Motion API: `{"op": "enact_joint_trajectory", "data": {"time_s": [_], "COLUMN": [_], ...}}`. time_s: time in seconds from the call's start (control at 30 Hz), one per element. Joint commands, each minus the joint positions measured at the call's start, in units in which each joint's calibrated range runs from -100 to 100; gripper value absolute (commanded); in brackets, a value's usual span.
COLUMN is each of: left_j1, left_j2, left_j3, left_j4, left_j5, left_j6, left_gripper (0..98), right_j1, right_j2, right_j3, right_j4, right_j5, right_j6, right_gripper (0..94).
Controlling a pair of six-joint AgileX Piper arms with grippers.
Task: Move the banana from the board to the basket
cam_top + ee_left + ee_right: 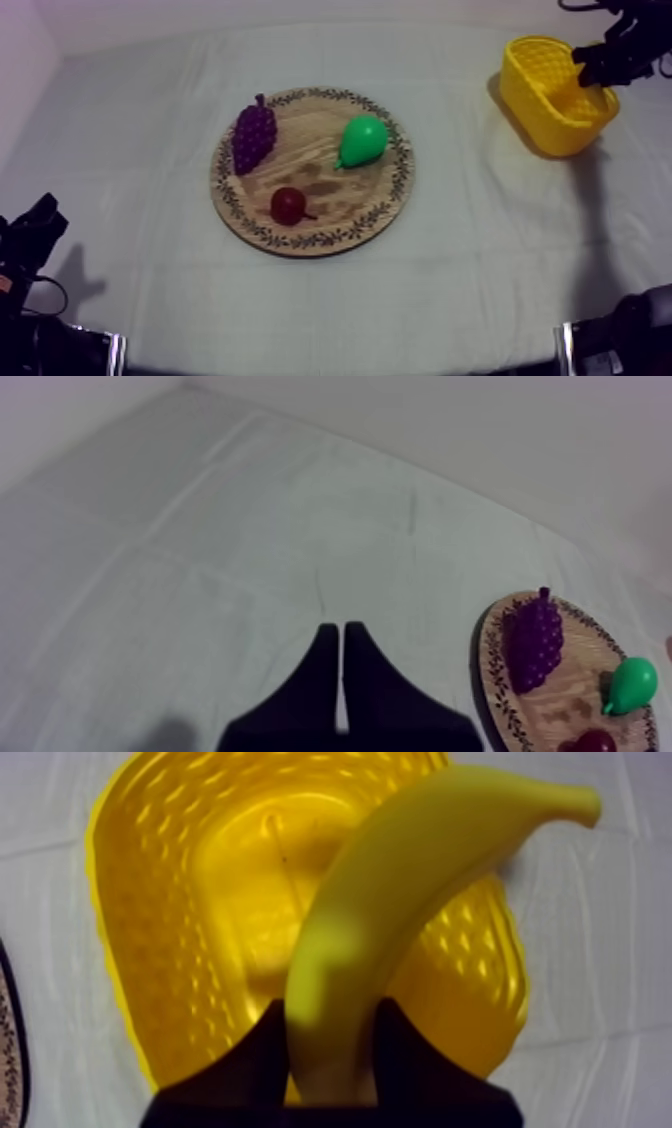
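Table cloth (480, 260): wide and flat. A banana that misses would land here.
Wooden board (318, 160): in the middle, with the grapes (254, 133), pear (362, 140) and small red fruit (288, 204) on it. It is well apart from the drop, so it looks safe.
Yellow basket (180, 902): far right. It looks light, so a bump from the arm could tip it.
Banana (400, 882): held over the basket's mouth, tip poking toward one rim (it might catch there and hang out).
Right claw (330, 1020): pinching the banana's thick end. If it lets go too high, the banana may bounce out.
Left claw (342, 636): pressed together, near left, out of the way.
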Motion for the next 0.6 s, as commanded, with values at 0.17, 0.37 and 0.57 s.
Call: {"op": "enact_joint_trajectory", "data": {"time_s": [0.17,0.37,0.57], "left_j1": [0.0,0.0,0.0], "left_j2": [0.0,0.0,0.0], "left_j3": [0.0,0.0,0.0], "left_j4": [-0.03,-0.03,-0.03], "left_j5": [0.0,0.0,0.0], "left_j6": [0.0,0.0,0.0], "left_gripper": [0.1,0.1,0.1], "right_j1": [-0.3,-1.5,-3.2], "right_j2": [2.3,3.0,2.3], "right_j3": [-1.1,0.6,3.0], "right_j4": [-0.3,-0.8,-0.4], "right_j5": [-2.4,-5.8,-8.3], "right_j6": [0.7,1.0,0.7], "right_gripper": [25.8,36.1,35.2]}}
